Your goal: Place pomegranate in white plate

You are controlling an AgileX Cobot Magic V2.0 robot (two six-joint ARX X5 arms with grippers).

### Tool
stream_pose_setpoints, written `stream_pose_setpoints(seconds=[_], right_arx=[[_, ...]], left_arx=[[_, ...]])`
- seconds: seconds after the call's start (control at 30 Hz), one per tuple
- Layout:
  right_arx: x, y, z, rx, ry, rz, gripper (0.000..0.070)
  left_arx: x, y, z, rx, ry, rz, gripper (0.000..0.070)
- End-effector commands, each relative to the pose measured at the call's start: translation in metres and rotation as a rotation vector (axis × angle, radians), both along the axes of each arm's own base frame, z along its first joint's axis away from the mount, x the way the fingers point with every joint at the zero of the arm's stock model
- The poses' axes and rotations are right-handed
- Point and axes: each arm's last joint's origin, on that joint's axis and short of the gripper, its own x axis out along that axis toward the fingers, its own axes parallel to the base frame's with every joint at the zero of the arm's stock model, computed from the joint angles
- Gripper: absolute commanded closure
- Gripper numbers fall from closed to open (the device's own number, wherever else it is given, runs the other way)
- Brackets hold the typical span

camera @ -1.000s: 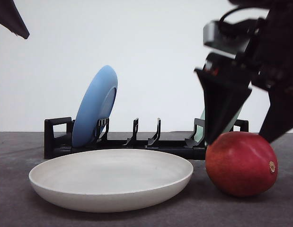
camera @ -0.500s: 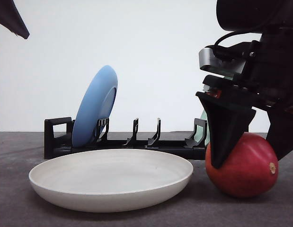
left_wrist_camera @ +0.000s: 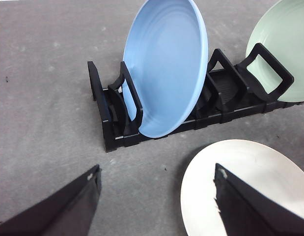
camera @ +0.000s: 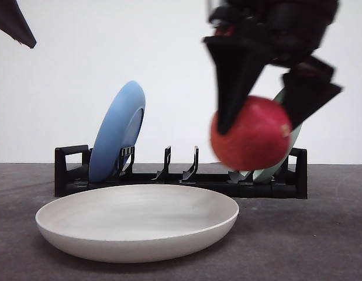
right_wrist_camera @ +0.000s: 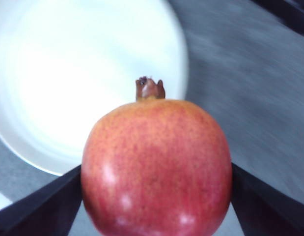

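The red pomegranate (camera: 251,133) hangs in the air above the table, right of the white plate (camera: 137,229), with my right gripper (camera: 264,108) shut on it from both sides. In the right wrist view the pomegranate (right_wrist_camera: 156,167) sits between the dark fingers (right_wrist_camera: 41,206), its crown pointing toward the white plate (right_wrist_camera: 68,73) beyond. The left gripper (left_wrist_camera: 156,201) stands open above the table well to the left of the white plate, holding nothing. A corner of the left arm (camera: 14,23) shows at the upper left of the front view.
A black dish rack (camera: 181,175) stands behind the white plate. It holds a blue plate (camera: 117,132) upright at its left and a pale green plate (camera: 280,158) at its right. Grey tabletop (camera: 309,246) lies right of the white plate.
The right gripper closed on the pomegranate where it lay on the table, then lifted it up and to the left, toward the white plate. The left arm has not moved.
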Motion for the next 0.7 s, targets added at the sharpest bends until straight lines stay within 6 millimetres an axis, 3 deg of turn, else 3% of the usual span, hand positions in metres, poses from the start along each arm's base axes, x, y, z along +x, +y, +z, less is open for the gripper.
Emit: stream_pose_setpoints(seconds=[0.0,0.33,0.67], right_arx=[[0.003,0.016,-0.004,0.004,-0.013,0.053,0.0177],[0.009,0.067,-0.040,0.092,-0.035,0.169,0.0176],[0.016,0.080,-0.057,0.107,-0.049,0.174,0.0152]], left_arx=[[0.001,-0.001,0.001,-0.002,-0.006,-0.004,0.0266],[0.001,-0.001,0.002,-0.007,-0.005,-0.001,0.0266],[0.001,-0.001,0.001,-0.006,-0.005,-0.001,0.0266]])
